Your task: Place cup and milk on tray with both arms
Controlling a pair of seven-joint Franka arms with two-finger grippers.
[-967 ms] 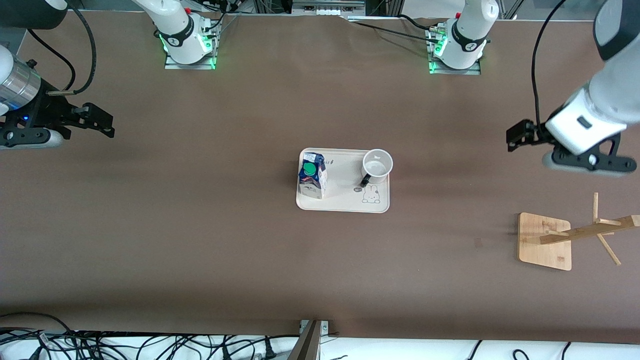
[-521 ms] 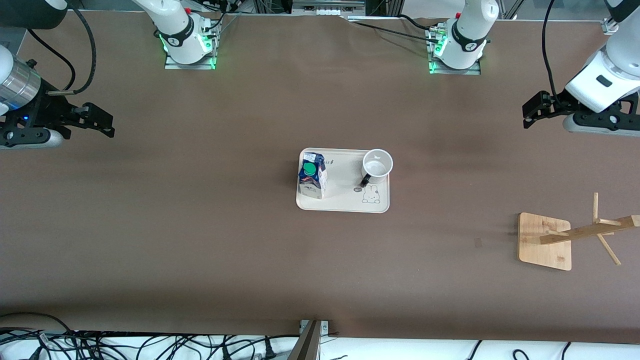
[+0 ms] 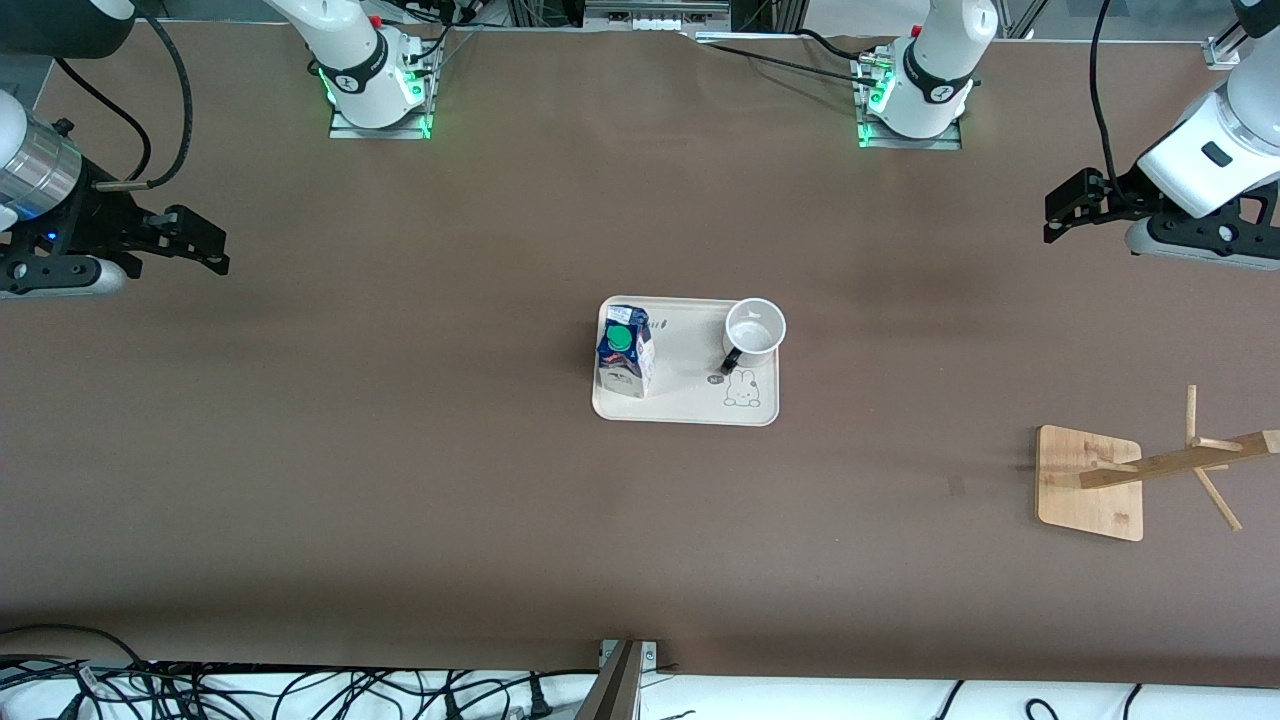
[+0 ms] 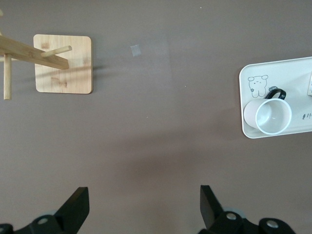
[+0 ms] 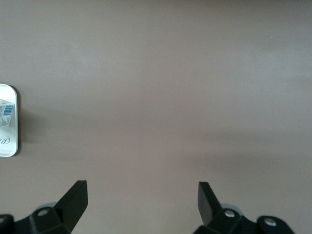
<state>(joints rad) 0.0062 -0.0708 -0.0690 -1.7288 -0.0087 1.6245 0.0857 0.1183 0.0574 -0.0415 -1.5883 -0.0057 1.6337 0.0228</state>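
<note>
The cream tray lies at the table's middle. On it the milk stands upright at the end toward the right arm. The white cup stands upright at the end toward the left arm, its black handle turned toward the rabbit drawing. My left gripper hangs open and empty over bare table near the left arm's end. In the left wrist view, the left gripper is well apart from the cup and the tray. My right gripper waits open and empty near the right arm's end. The right wrist view shows that gripper and the tray's edge.
A wooden stand with pegs rests on its square base near the left arm's end, nearer to the front camera than the tray; it also shows in the left wrist view. Cables lie along the table's near edge.
The left arm has drawn back toward its end of the table and away from the wooden stand, its gripper still open. The right arm, tray, cup and milk have not moved.
</note>
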